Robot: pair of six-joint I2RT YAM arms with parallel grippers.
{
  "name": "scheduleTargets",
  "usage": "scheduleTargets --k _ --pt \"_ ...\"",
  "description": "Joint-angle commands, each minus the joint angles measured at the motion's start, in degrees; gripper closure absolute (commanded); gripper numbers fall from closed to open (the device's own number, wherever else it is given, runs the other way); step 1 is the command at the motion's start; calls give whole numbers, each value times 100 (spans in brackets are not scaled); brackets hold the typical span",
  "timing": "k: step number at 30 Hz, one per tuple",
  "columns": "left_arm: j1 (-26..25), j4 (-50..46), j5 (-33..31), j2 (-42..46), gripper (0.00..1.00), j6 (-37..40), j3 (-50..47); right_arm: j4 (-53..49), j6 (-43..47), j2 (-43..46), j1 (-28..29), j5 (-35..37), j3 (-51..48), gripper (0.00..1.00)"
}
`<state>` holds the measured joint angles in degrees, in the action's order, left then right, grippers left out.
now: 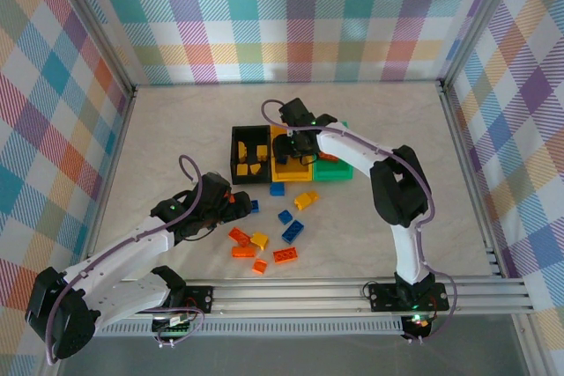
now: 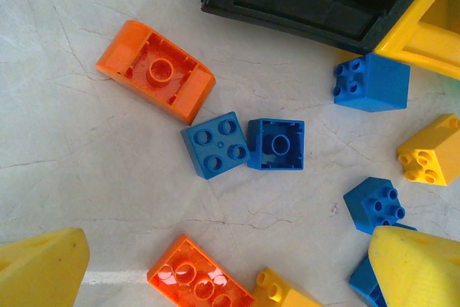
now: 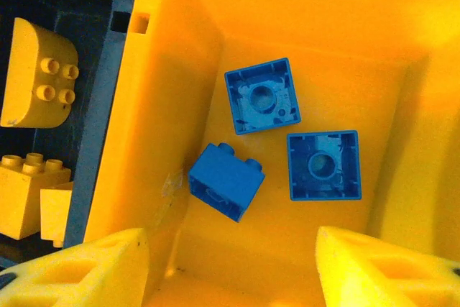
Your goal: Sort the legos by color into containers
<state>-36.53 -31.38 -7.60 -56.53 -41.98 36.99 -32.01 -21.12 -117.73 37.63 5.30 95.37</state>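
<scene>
Above the yellow bin (image 3: 180, 70), far centre, hanging the right gripper (image 3: 233, 264) parted and empty over three blue legos (image 3: 262, 96); nearer left, holding the left gripper (image 2: 230, 271) wide over two blue bricks (image 2: 215, 145) on the counter (image 2: 72, 141). Likely handling light, rigid, slick: pinching flat side walls, avoiding studs.

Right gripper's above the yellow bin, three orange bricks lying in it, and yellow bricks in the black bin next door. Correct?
Not quite. The yellow bin holds three blue bricks, not orange ones; the right wrist view shows it. The rest holds: the right gripper is above that bin, and yellow bricks lie in the black bin beside it.
</scene>
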Motion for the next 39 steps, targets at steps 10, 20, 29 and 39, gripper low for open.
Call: scheduleTargets --k 10,20,29,39 --pt "10 -6 80 -847 7 512 122 680 -149 1823 328 -207 -1759 36" --pt "-753 -81 -98 -1147 8 515 171 1220 -492 3025 351 -385 -3544 36" --pt "-1491 -99 -37 -1793 11 872 625 1256 -615 3679 351 -216 -4254 35" --pt "-2119 -461 -537 -2509 17 1069 1119 1302 -770 4248 342 -46 -4816 34"
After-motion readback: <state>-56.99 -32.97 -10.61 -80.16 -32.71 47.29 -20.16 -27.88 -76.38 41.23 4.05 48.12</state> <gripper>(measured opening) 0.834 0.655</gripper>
